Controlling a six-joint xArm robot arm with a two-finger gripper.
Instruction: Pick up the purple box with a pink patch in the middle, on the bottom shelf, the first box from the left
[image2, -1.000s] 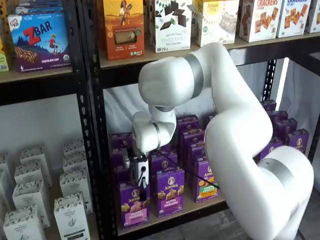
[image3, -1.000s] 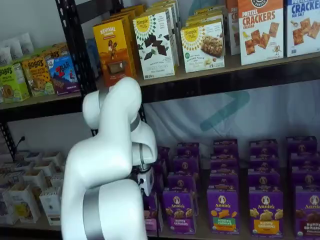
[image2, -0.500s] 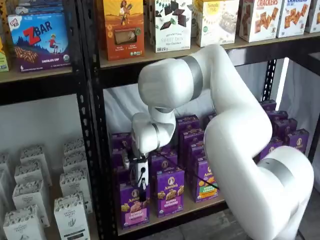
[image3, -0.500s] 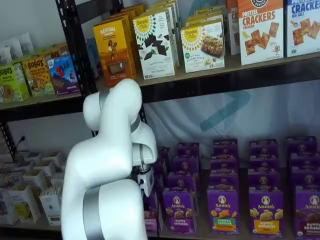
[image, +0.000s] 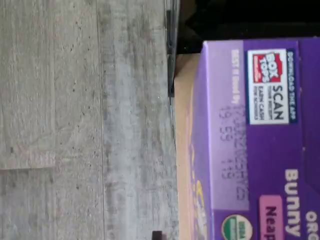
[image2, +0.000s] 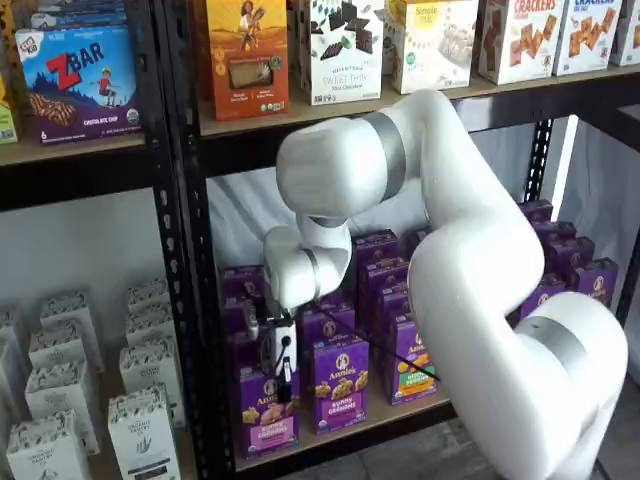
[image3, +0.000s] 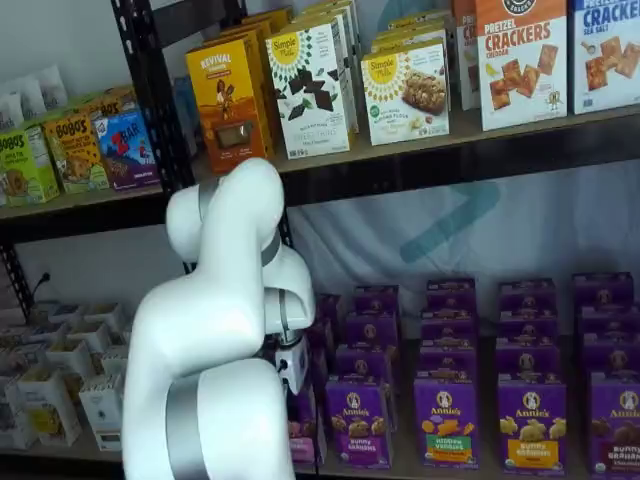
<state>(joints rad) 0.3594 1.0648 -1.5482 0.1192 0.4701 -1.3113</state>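
**Robot Hand Sits at the Purple Box**

Since a moment ago, almost nothing has moved; the big white arm (image2: 470, 250) sits in nearly the same spot in both shelf views.

In a shelf view, the gripper (image2: 281, 375) hangs down right at the top of the purple box (image2: 268, 415). Its white body and dark tip show from the side, so I cannot tell if the fingers are wide, narrow, or pressing on the box.

The purple box stands upright at the front left corner of the bottom shelf (image2: 400, 408). A pink patch shows on its face. Just beside it on the right stands another purple box (image2: 337, 383), and more purple boxes line up behind them.

The wrist view shows the top of the purple box (image: 260, 150) very close, with a white and red scan label. The light wood of the shelf edge (image: 183, 150) peeks out next to it. Past that is a gray floor (image: 85, 120).

The higher shelf (image2: 330, 108) holds orange, white and dark boxes.
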